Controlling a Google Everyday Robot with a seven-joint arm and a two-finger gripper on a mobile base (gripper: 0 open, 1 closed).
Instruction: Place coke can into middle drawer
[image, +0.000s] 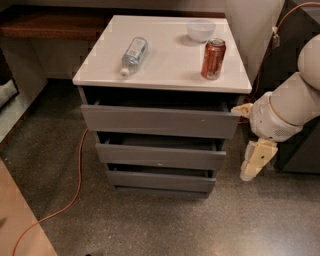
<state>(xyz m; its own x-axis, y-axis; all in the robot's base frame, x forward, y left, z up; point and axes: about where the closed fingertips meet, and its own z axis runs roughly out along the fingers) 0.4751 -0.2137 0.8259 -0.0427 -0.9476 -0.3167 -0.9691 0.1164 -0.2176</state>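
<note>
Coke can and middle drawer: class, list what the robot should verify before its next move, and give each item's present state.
1. Coke can stands upright on the cabinet top, near the right front: ok.
2. Can has room around it: the bowl behind it and the water bottle lying to the left are both apart from it: ok.
3. Middle drawer is open wide enough for the can: not ok, only a narrow gap shows behind its front.
4. Gripper is at the can: not ok, it hangs low, right of the cabinet.
5. Orange cable is away from the gripper: not ok, some lies on the floor to the left, but some is right behind the fingers.
</note>
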